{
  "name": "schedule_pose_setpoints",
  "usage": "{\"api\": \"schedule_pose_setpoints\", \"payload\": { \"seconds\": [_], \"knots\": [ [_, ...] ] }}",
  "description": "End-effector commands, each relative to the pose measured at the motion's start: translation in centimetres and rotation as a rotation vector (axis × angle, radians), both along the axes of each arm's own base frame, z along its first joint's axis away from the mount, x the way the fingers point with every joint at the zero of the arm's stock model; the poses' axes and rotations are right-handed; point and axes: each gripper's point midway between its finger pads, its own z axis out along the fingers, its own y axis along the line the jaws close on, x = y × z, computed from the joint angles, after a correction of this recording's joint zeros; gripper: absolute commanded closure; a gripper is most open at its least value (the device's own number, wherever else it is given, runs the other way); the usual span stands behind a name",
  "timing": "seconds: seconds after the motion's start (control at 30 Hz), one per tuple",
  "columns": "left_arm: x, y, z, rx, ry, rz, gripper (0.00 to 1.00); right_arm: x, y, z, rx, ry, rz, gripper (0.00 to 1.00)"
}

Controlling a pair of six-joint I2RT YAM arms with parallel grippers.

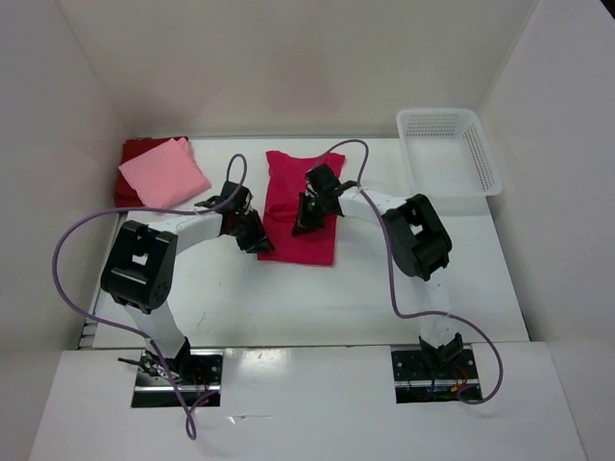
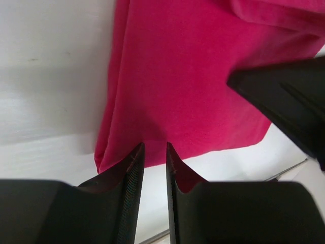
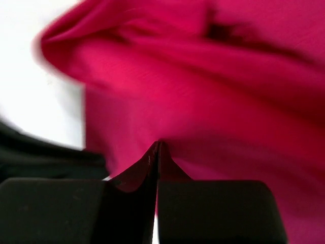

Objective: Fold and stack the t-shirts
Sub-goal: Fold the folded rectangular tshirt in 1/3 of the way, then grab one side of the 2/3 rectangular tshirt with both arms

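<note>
The crimson-magenta t-shirt [image 1: 306,197] lies in a long folded strip at the table's middle. My right gripper [image 1: 307,219] is over its middle. In the right wrist view its fingers [image 3: 158,147] are pressed together, with the crimson cloth [image 3: 213,101] puckered at their tips. My left gripper [image 1: 258,240] is at the shirt's near left corner. Its jaws [image 2: 153,148] stand a narrow gap apart with nothing between them, tips at the shirt's hem [image 2: 177,91]. The light pink t-shirt [image 1: 163,173] lies folded on the dark red t-shirt [image 1: 135,151] at the back left.
A white lattice basket [image 1: 450,149] stands at the back right. White walls close in the table on the left, back and right. The right arm's dark finger [image 2: 284,96] shows at the right of the left wrist view. Purple cables loop over both arms.
</note>
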Motion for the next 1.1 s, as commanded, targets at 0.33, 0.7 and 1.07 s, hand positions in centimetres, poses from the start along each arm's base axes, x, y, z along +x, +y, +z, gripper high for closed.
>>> {"api": "schedule_pose_setpoints", "payload": {
  "seconds": [0.33, 0.7, 1.07],
  "knots": [
    [-2.8, 1.7, -3.7, 0.085, 0.063, 0.025, 0.71, 9.2, -1.2, -0.6, -0.054, -0.223, -0.227, 1.0],
    [-2.1, 1.6, 3.4, 0.043, -0.06, 0.049, 0.6, 16.8, -2.5, 11.0, 0.002, -0.466, -0.333, 0.99],
    [-2.0, 4.5, 0.7, 0.039, 0.001, 0.082, 0.47, 0.0, -6.8, 8.8, 0.137, -0.19, -0.237, 0.91]
  ]
}}
